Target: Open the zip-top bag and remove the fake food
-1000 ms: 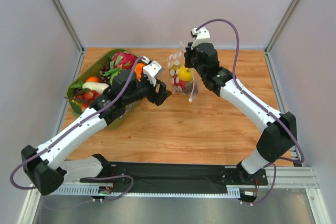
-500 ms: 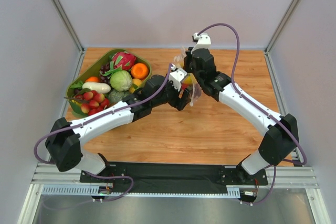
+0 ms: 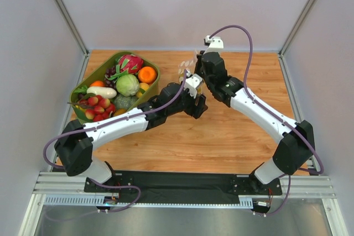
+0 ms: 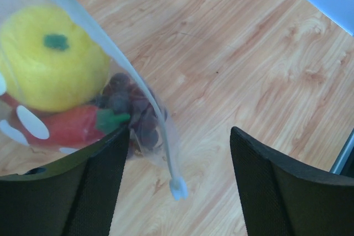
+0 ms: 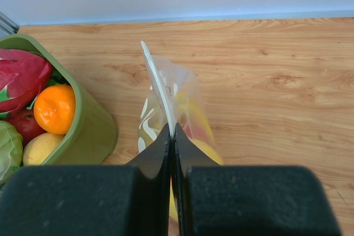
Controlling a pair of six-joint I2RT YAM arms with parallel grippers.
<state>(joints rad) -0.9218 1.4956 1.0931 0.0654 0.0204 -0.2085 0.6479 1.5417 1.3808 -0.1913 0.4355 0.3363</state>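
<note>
- Wooden table (image 3: 232, 136), olive-green plastic bin (image 5: 91, 131) at 10 o'clock.
- Right gripper (image 5: 171, 136) pinches the clear dotted zip-top bag (image 5: 182, 92) tight.
- Left gripper (image 4: 178, 136) spreads wide, holding nothing.

The clear polka-dotted plastic zip-top bag (image 3: 187, 69) sits toward 12 o'clock of the wooden table's middle in the overhead view. It hangs by its zip edge, pinched between the closed fingers of the right gripper (image 5: 171, 128). Its white zip strip (image 4: 128, 88) looks sealed and slants from 11 o'clock down to 6 o'clock in the left wrist view. The glossy plastic food bulges in the bag's low end: a round yellow lemon with a green stem spot (image 4: 52, 59), a red chili with a green cap (image 4: 72, 126) at its 6 o'clock, and a dark purple grape bunch (image 4: 133, 115) at its 4 o'clock.
</note>
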